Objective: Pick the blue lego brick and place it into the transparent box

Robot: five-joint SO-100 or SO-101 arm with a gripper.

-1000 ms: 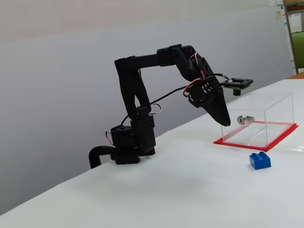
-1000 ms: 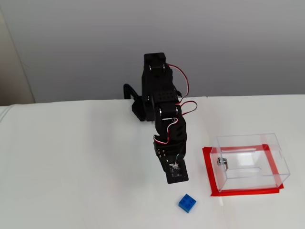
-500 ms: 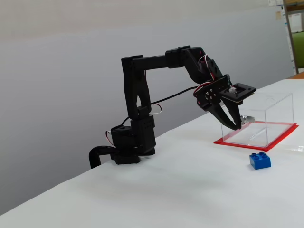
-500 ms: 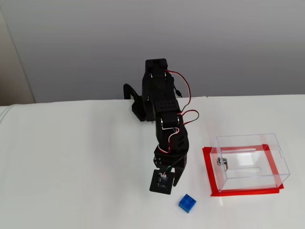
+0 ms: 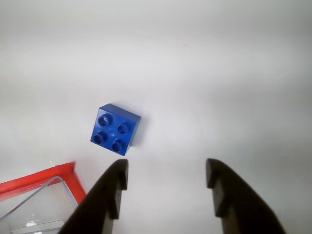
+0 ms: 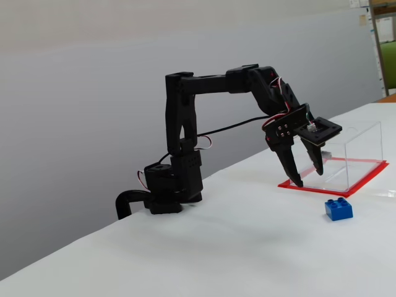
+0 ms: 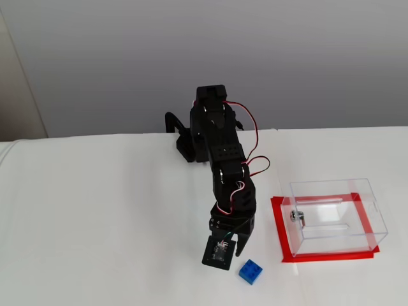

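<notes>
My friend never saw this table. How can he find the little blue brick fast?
Look at the white table and find the clear box on its red base. The blue brick sits on the table beside it, outside, near the black arm's open end effector. It is the only blue thing there, tiny, with four studs on top.

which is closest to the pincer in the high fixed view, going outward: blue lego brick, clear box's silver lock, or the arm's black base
1. The small blue studded lego brick, just lower right of the open pincer.
2. The silver metal lock on the clear acrylic box, to the right.
3. The arm's black base at the table's back edge, farthest.
</notes>
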